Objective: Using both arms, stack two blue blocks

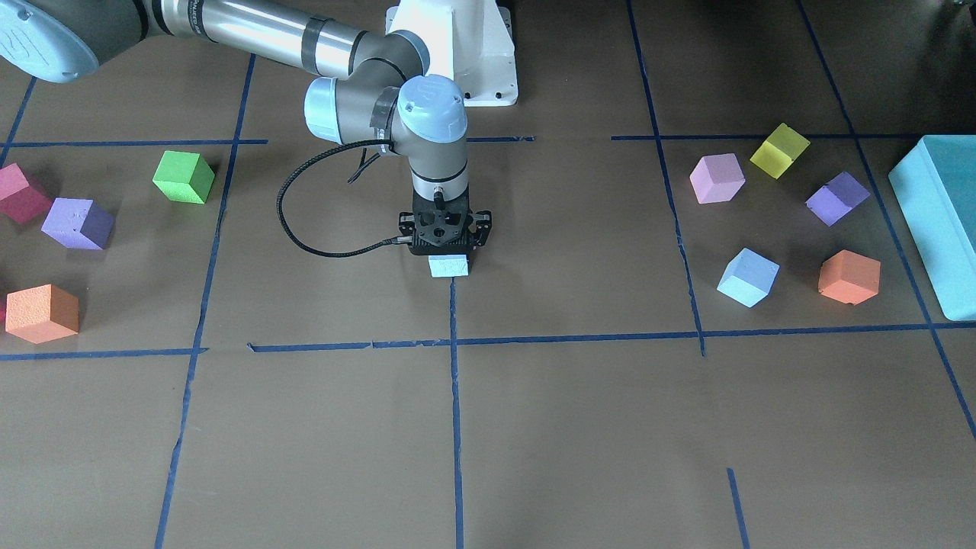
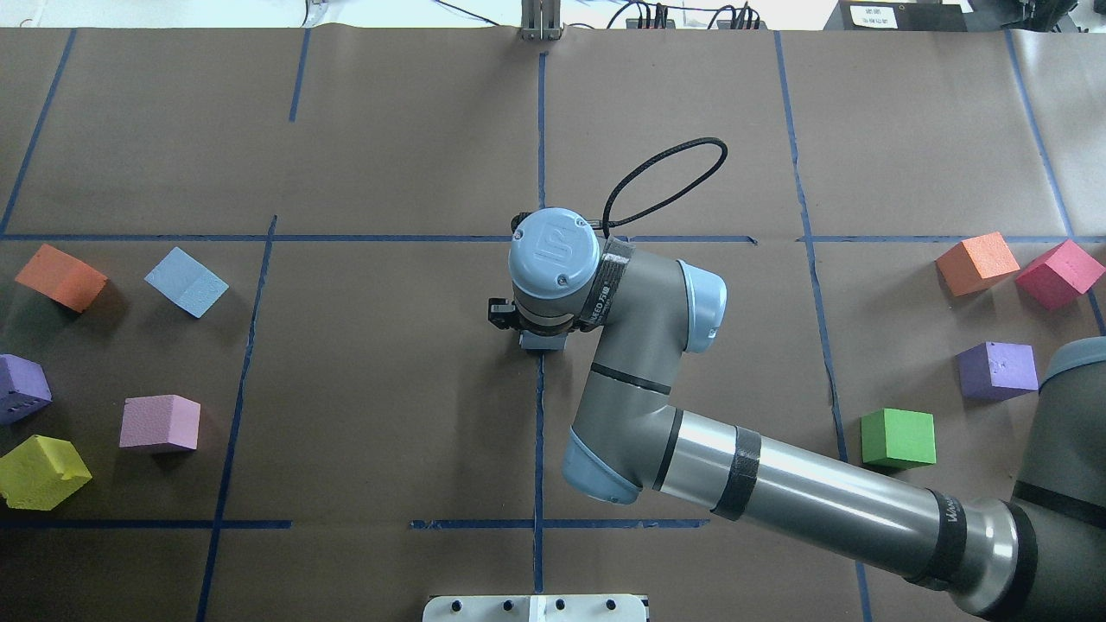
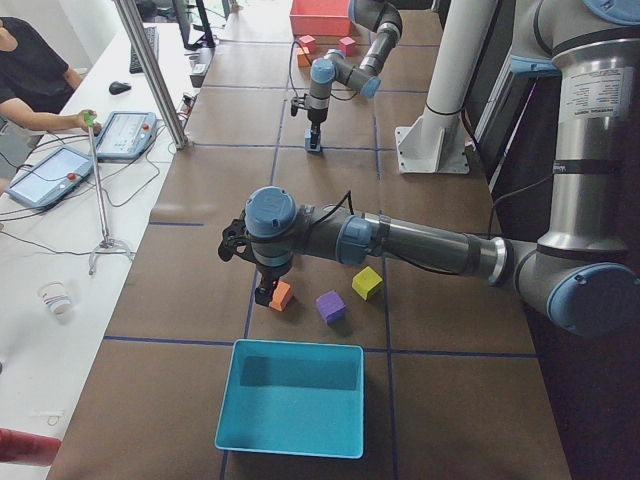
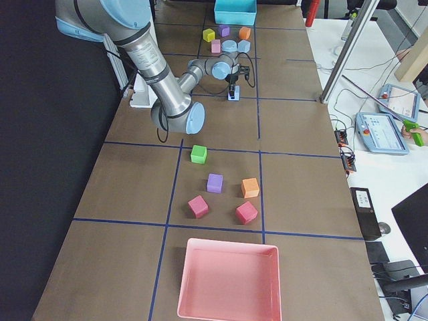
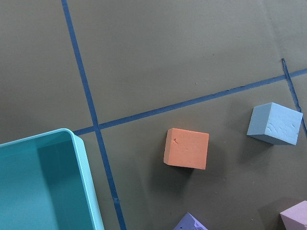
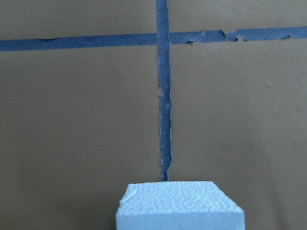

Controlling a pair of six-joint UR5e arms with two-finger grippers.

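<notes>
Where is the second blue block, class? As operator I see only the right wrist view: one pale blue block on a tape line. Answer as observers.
Observer: The second blue block lies on the robot's left side, beside an orange block.
Operator: Is the left arm near it?
Observer: Yes, the left pincer hangs over that group, by the orange block.
Operator: What else is there?
Observer: A teal box, farther out on that side.
</notes>
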